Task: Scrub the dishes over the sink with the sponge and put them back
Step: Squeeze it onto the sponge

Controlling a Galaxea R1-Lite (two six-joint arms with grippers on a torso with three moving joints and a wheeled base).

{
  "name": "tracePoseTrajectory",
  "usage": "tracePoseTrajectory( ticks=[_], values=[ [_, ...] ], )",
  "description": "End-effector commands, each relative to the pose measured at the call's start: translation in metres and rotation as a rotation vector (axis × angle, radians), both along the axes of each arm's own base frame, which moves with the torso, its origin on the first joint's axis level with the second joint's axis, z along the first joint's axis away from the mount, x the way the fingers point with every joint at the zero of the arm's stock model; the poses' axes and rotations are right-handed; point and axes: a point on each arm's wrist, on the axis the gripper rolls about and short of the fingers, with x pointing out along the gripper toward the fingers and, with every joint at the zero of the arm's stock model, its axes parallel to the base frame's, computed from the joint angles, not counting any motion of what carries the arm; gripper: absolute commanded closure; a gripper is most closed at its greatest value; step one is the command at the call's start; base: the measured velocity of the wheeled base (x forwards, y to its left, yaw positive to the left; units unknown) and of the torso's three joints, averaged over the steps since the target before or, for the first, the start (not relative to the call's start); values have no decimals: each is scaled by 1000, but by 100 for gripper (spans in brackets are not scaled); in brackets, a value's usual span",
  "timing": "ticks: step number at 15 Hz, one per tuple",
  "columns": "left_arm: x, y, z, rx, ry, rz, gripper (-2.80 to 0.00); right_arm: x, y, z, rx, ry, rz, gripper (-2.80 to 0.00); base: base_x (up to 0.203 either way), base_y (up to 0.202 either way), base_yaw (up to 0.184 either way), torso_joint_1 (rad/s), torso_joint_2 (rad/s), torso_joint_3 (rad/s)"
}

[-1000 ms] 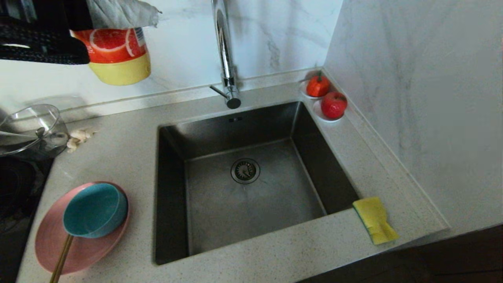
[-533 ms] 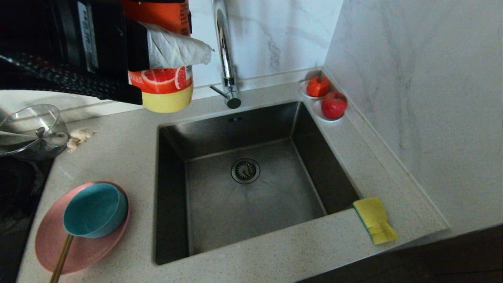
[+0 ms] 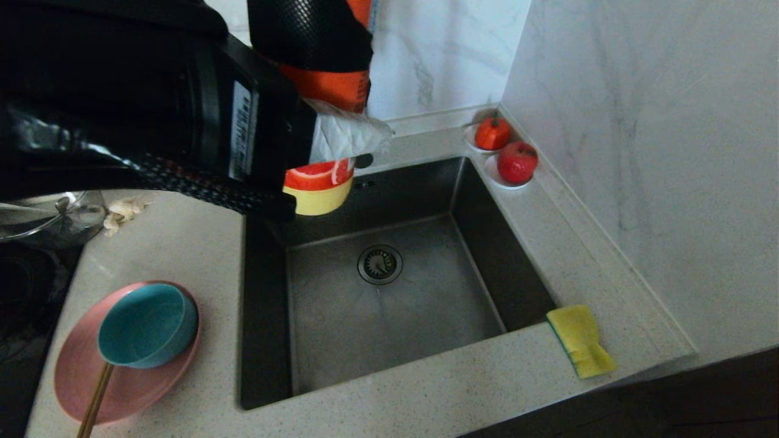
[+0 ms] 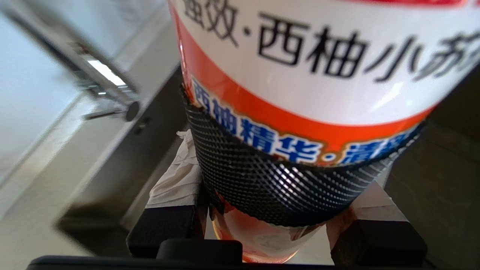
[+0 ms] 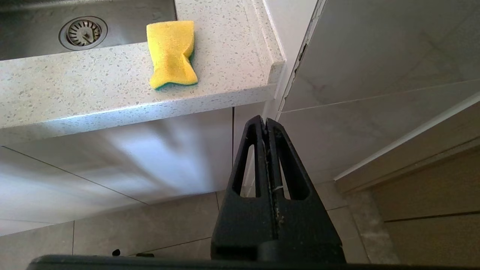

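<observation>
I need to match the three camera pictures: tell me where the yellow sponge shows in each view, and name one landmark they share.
Head view: the sponge lies on the counter at the sink's near right corner.
Left wrist view: not in it; the detergent bottle held by the left gripper fills the picture.
Right wrist view: the sponge lies on the counter's edge, beyond the shut right gripper.
Shared landmark: the sink.
</observation>
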Motion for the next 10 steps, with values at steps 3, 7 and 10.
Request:
tracePoseTrajectory(
  ticks=[3,7,10],
  values=[
    [6,-34,-21,86,36,-29,0,0,0,0,-1,1,0,0,0,0,0,0,0,0],
    [13,-53,-40,165,59,-44,0,0,0,0,-1,2,0,0,0,0,0,0,0,0],
    [15,-60,-62,260,71,-60,0,0,0,0,-1,1,0,0,0,0,0,0,0,0]
  ],
)
